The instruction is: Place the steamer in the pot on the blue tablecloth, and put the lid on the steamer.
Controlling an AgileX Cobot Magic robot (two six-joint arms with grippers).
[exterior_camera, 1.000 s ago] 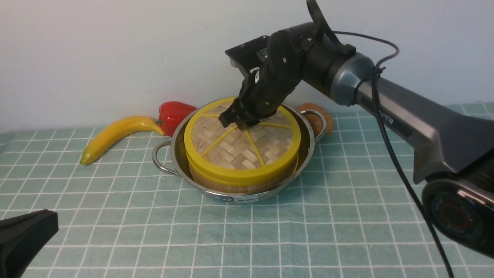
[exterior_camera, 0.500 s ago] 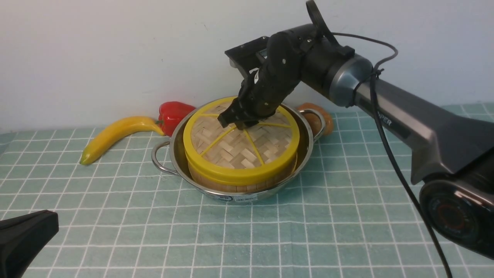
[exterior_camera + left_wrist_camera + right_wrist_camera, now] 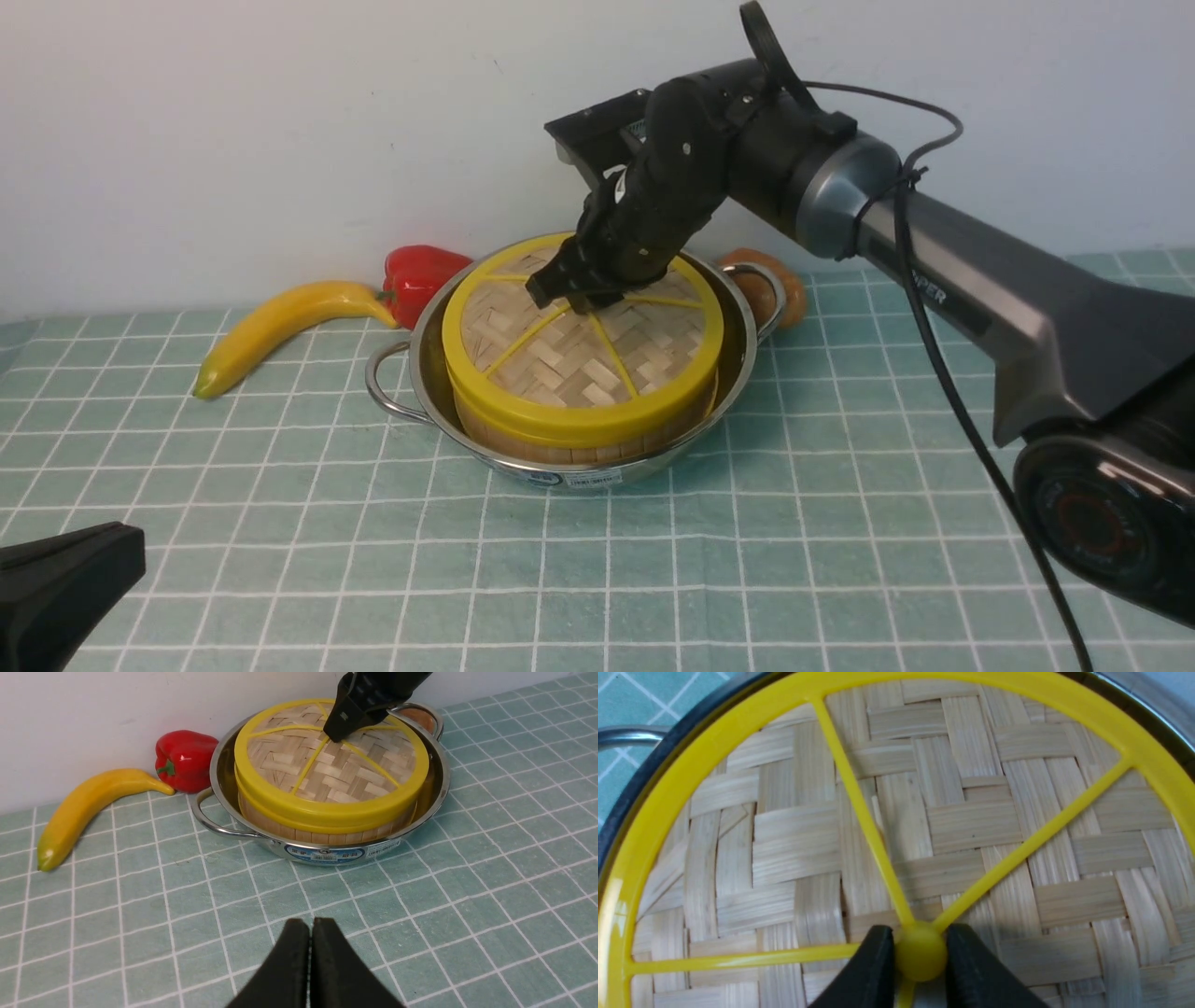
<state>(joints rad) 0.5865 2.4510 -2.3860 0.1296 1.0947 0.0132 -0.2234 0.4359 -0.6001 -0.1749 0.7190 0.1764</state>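
The steel pot (image 3: 425, 392) stands on the blue tablecloth (image 3: 747, 560) with the bamboo steamer (image 3: 579, 450) inside it. The woven lid (image 3: 579, 359) lies flat on top of the steamer, hiding its inside. My right gripper (image 3: 571, 301) reaches down onto the lid's centre. In the right wrist view its black fingers (image 3: 873, 961) are on both sides of the small yellow knob (image 3: 920, 952), and the gripper is opening. My left gripper (image 3: 310, 926) hangs high over the near cloth, shut and empty, well short of the pot (image 3: 327, 851).
A yellow banana (image 3: 280, 327) and a red pepper (image 3: 420, 275) lie left of the pot by the white wall. A brown round object (image 3: 780, 285) sits behind the pot's right handle. The right arm stretches across the right side of the cloth.
Pot, steamer and lid have edged a little to the left. The right gripper stays at the knob. The left gripper's tip has sunk slightly.
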